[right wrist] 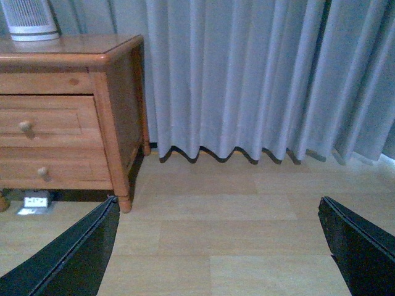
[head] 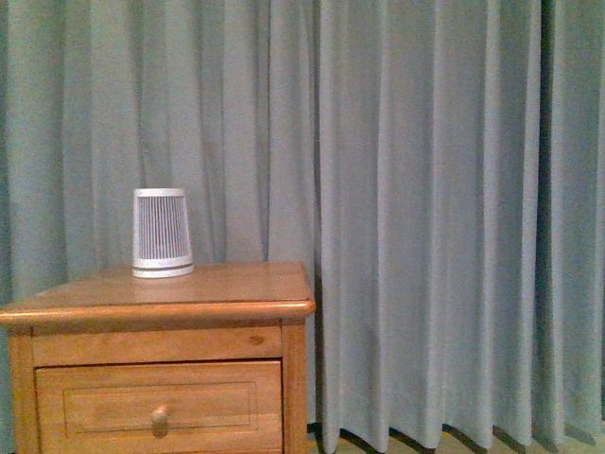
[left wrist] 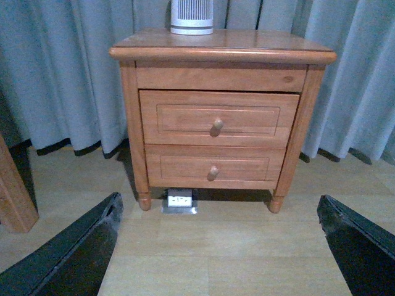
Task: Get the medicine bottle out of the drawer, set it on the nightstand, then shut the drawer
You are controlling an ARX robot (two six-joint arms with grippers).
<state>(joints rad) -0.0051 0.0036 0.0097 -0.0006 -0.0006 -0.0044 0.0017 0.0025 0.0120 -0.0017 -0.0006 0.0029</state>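
Nothing of the task looks begun: opening, lifting out, placing and closing are all left to do. Nearest, the left tool (left wrist: pixel 219 203) stands wide, its black fingers (left wrist: pixel 74 259) far apart over the pale wooden floor (left wrist: pixel 234 246), holding and touching nothing; the right tool (right wrist: pixel 217 203) is just as wide and empty. Beyond, the small honey-orange wooden nightstand (left wrist: pixel 129 123) has its upper honey-wood drawer with framed panel and round knob (left wrist: pixel 185 117) fully shut, well apart from both tools. The tiny white medicine bottle is not visible, presumably inside. A white slatted tapered cylinder (left wrist: pixel 192 15) sits on the glossy surface (left wrist: pixel 259 40), before grey-blue curtains (left wrist: pixel 62 74)
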